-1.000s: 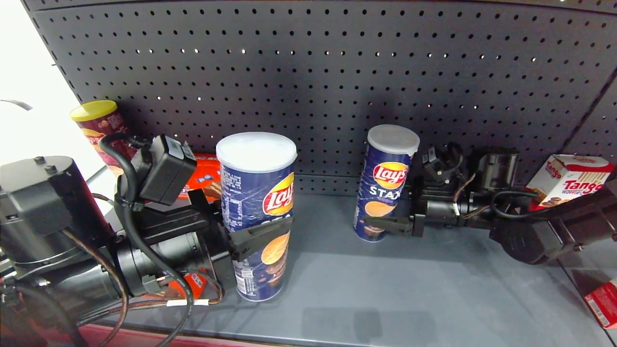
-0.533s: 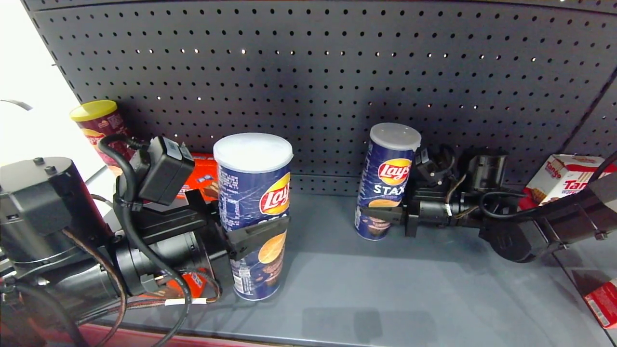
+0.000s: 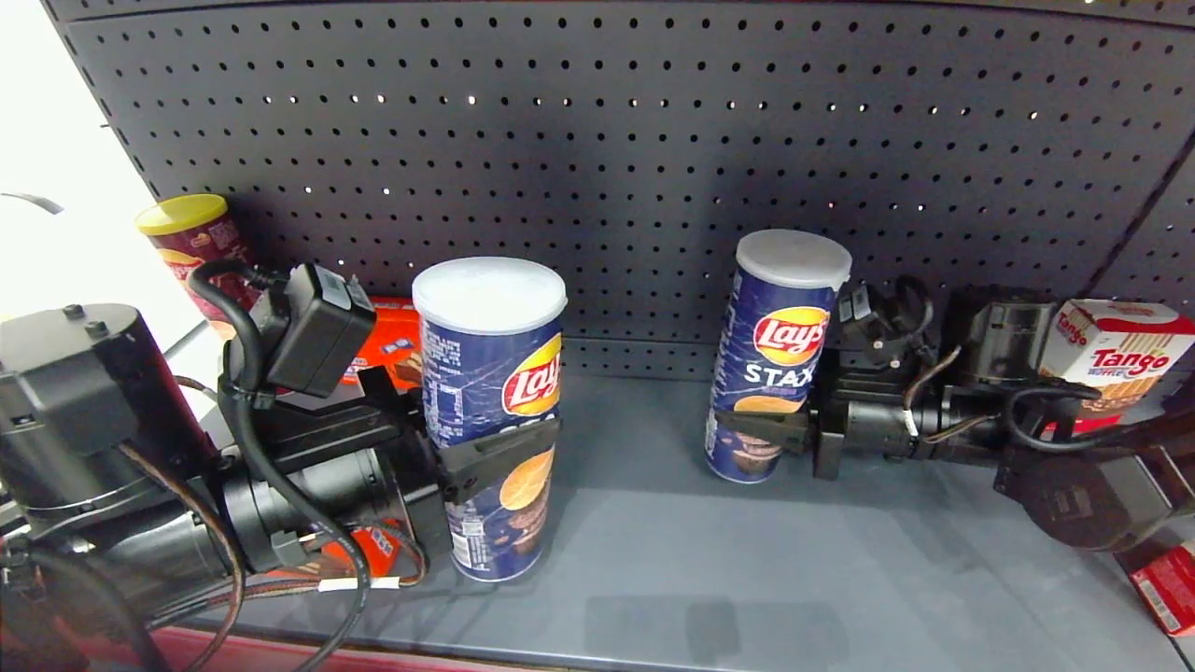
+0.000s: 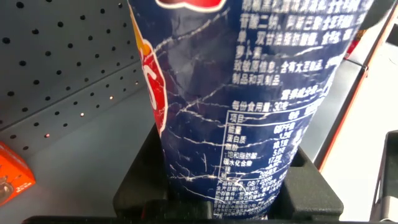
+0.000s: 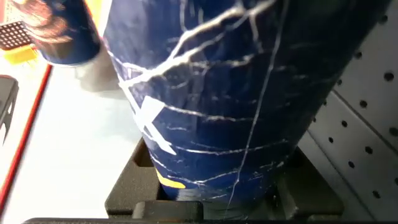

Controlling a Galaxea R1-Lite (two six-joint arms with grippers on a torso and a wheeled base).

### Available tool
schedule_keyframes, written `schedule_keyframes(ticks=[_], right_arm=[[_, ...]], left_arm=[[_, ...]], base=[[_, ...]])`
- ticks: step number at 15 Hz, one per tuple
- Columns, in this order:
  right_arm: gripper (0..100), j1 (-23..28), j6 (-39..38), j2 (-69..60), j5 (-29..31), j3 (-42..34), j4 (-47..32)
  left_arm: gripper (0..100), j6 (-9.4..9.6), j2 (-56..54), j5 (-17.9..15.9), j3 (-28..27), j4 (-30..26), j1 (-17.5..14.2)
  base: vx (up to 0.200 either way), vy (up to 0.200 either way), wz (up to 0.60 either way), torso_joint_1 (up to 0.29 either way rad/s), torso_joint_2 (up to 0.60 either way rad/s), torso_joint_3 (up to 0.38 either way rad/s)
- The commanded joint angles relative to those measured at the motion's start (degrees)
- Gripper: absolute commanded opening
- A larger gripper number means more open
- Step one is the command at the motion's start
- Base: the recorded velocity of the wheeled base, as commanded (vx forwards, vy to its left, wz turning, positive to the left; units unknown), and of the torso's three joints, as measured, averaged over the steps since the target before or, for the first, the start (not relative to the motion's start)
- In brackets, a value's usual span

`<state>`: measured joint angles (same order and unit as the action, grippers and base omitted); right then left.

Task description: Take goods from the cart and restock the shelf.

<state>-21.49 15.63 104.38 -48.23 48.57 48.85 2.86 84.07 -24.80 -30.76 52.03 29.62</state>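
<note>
Right can (image 3: 782,345): deep on the shelf (image 3: 709,569), near the back panel (image 3: 653,140). Its long axis points up but leans a little. I can't tell whether the base touches the shelf.
Right tool (image 3: 752,425): clamped across the can's lower half, reaching in level from the right.
Left can (image 3: 490,373): upright, nearer the front edge, well apart from the right can.
Left tool (image 3: 485,439): clamped round its middle, from the left.
Next move, likely: draw the right can forward, set it down, then release.

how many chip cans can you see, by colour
blue cans: 2 (left blue can, right blue can)
maroon can with yellow lid: 1
total: 3
</note>
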Motion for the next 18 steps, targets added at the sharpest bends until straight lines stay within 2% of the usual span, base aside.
schedule_keyframes(ticks=[1, 2, 4, 6, 7, 12, 18], right_arm=[[0, -1.6, 0.0, -6.1, 1.2, -6.2, 1.5], [0, -2.8, 0.0, -8.8, 3.0, -12.8, 6.5], [0, -6.5, -0.5, -11.7, 8.4, -20.4, 11.8], [0, -8.2, -1.5, -13.2, 9.8, -22.9, 12.7], [0, -11.6, -3.1, -16.4, 12.5, -26.9, 13.0], [0, -11.9, -3.1, -13.8, 13.5, -32.5, 19.6], [0, -11.9, -3.1, -7.4, 13.5, -32.0, 24.4]], left_arm=[[0, 0.04, 0.0, 0.0, -0.1, 0.0, 0.0], [0, -0.05, 0.0, 0.0, -0.2, 0.0, 0.0], [0, -0.05, 0.0, 0.0, -0.1, 0.0, -0.1], [0, -0.05, 0.0, 0.0, 0.0, 0.0, -0.1], [0, -0.05, 0.0, 0.0, 0.0, 0.0, -0.2], [0, 0.04, 0.0, 0.1, 0.1, 0.0, -0.2], [0, 0.04, 0.0, 0.0, 0.2, 0.0, -1.1]], base=[[0.000, 0.000, 0.00, 0.000, 0.00, 0.000], [0.000, 0.000, 0.00, 0.000, 0.00, 0.000], [0.000, 0.000, 0.00, 0.000, 0.00, 0.000], [0.000, 0.000, 0.00, 0.000, 0.00, 0.000], [0.000, 0.000, 0.00, 0.000, 0.00, 0.000], [0.000, 0.000, 0.00, 0.000, 0.00, 0.000], [0.000, 0.000, 0.00, 0.000, 0.00, 0.000]])
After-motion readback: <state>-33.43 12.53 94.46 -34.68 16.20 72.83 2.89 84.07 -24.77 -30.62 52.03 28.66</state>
